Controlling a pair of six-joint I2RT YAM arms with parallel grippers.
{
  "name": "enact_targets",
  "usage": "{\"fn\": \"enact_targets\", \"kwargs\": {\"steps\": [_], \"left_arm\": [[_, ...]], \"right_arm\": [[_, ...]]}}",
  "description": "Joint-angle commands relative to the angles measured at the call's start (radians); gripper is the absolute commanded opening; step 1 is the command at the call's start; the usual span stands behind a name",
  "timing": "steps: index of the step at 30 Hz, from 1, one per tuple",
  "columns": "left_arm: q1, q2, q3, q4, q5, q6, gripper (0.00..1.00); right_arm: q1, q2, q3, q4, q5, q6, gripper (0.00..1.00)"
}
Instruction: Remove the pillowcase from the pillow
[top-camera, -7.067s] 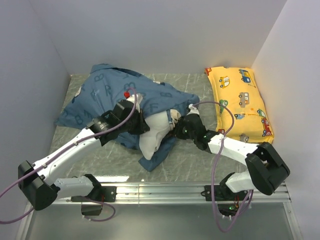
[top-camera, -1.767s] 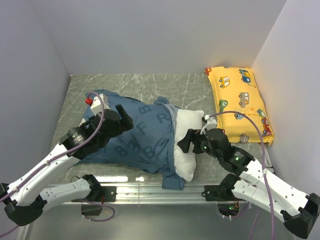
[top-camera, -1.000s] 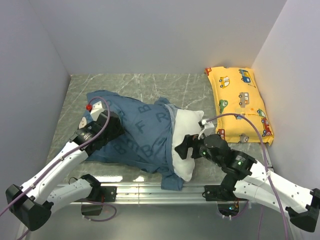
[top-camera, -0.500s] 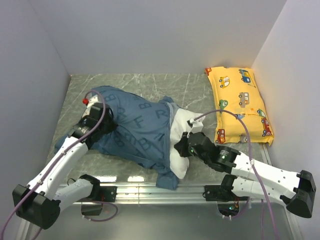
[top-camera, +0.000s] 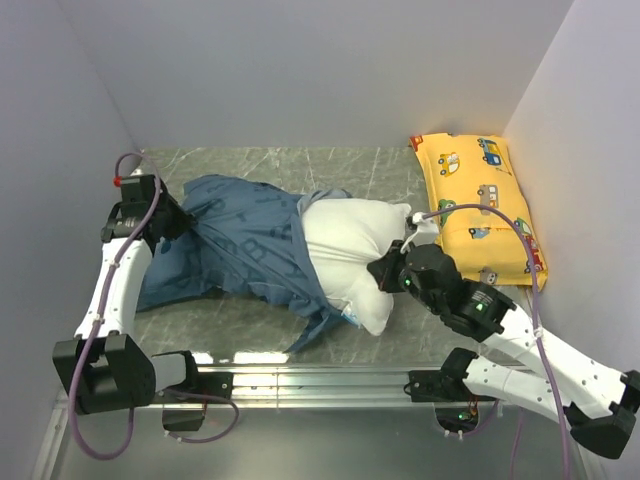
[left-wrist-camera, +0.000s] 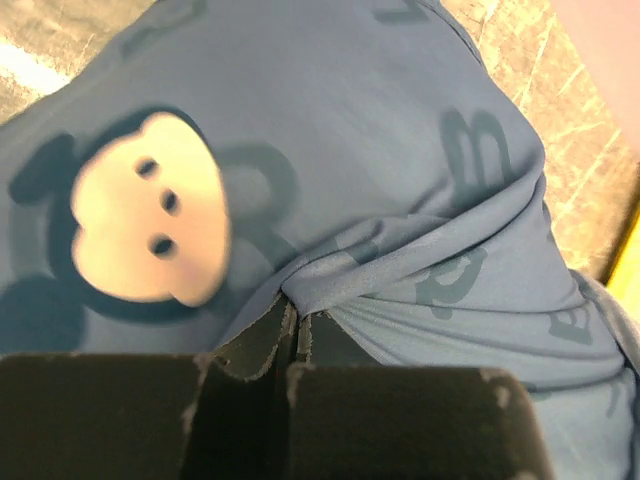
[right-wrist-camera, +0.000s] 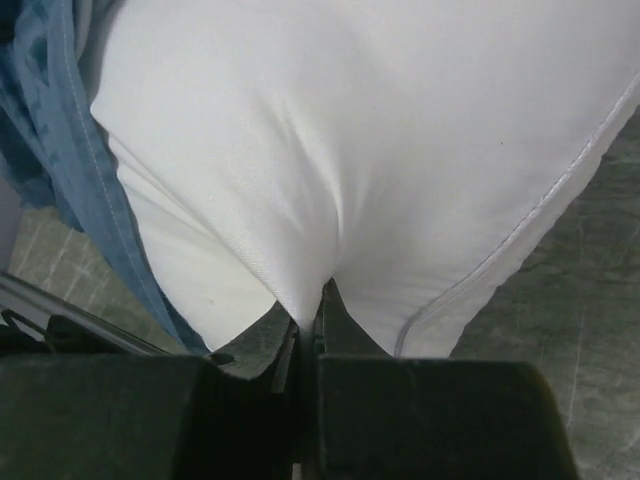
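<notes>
pillowcase (top-camera: 240, 240): dark-blue cover, bunched over the left half of the table (top-camera: 330, 165); its open end wraps only the left end of the pillow
pillow (top-camera: 350, 250): plump, white, mostly bare; lies mid-table, near the yellow car-print pillow (top-camera: 480, 205) at the right wall
left gripper (left-wrist-camera: 297, 325): jaws pressed together on a pinched ridge of pillowcase cloth, close to the left wall
right gripper (right-wrist-camera: 312, 318): jaws pressed together on a fold of the pillow's near right edge
overhead view alone: both arms; cloth drawn in taut creases from the left gripper toward the pillow
left wrist view alone: a pale mouse face (left-wrist-camera: 145, 235) and letters beside the pinch
right wrist view alone: the pillow's piped seam; blue hem hanging at its left
</notes>
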Motion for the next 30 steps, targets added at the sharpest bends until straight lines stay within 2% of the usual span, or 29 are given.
{"fn": "enact_targets", "kwargs": {"steps": [1,6,12,15,16,17,19,22,24,25,26,30], "left_arm": [[0.177,0.018,0.056,0.130,-0.246,0.070,0.01],[0.217,0.029,0.023,0.177,-0.137,0.052,0.01],[0.119,-0.063,-0.132,0.194,-0.085,0.041,0.00],[0.058,-0.126,-0.193,0.190,-0.072,0.030,0.01],[0.045,-0.137,-0.204,0.184,-0.072,0.029,0.00],[0.044,-0.160,-0.215,0.181,-0.068,0.030,0.01],[0.038,-0.183,-0.241,0.168,-0.046,0.029,0.00],[0.029,-0.236,-0.272,0.159,-0.019,0.024,0.00],[0.021,-0.273,-0.281,0.148,-0.020,0.021,0.00],[0.019,-0.278,-0.284,0.145,-0.016,0.023,0.00],[0.018,-0.282,-0.286,0.142,-0.012,0.027,0.01],[0.012,-0.284,-0.276,0.127,-0.009,0.052,0.01]], "right_arm": [[-0.097,-0.091,0.064,-0.190,0.135,-0.076,0.00],[-0.117,-0.108,0.074,-0.196,0.107,-0.087,0.00],[-0.119,-0.057,-0.012,-0.096,-0.032,-0.096,0.00],[-0.111,-0.062,0.023,-0.078,-0.091,-0.121,0.42],[-0.101,-0.063,0.046,-0.094,-0.088,-0.133,0.68],[-0.096,-0.063,0.098,-0.104,-0.083,-0.139,0.75],[-0.084,-0.054,0.144,-0.116,-0.059,-0.156,0.85],[-0.084,0.026,0.221,-0.108,-0.063,-0.191,0.90],[-0.079,0.169,0.265,-0.078,-0.088,-0.224,0.92],[-0.078,0.170,0.279,-0.073,-0.100,-0.231,0.92],[-0.072,0.241,0.305,-0.069,-0.109,-0.238,0.92],[0.048,0.352,0.327,-0.046,-0.077,-0.262,0.94]]}}
